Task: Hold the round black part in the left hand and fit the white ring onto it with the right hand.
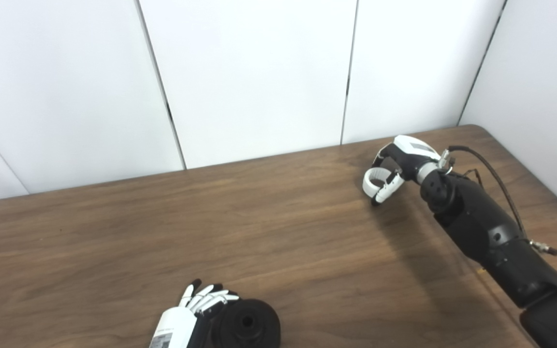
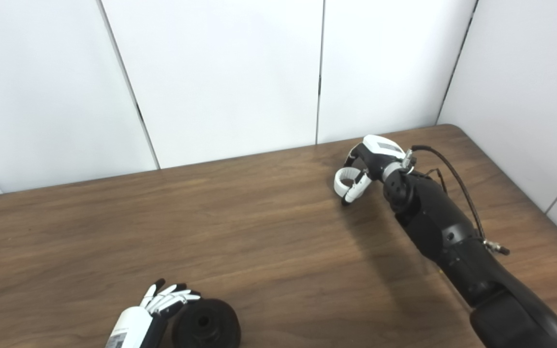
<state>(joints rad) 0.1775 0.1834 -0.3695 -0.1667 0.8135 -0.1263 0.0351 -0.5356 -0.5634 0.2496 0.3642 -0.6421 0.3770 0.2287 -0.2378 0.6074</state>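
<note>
The round black part [image 1: 248, 325] lies flat on the wooden table [image 1: 162, 232] at the near edge, its centre hole facing up. My left hand [image 1: 195, 309] rests against its left side, fingers apart and reaching along its upper left rim, not wrapped around it. The thumb is hidden. My right hand [image 1: 394, 166] is at the far right of the table, shut on the white ring [image 1: 374, 181], which it pinches between fingers and thumb just above the tabletop. The ring also shows in the right eye view [image 2: 345, 181]. The two hands are far apart.
White wall panels [image 1: 259, 72] stand behind the table and along its right side. The table's far right corner [image 1: 476, 128] is close to my right hand. A black cable [image 1: 496, 179] loops off the right forearm.
</note>
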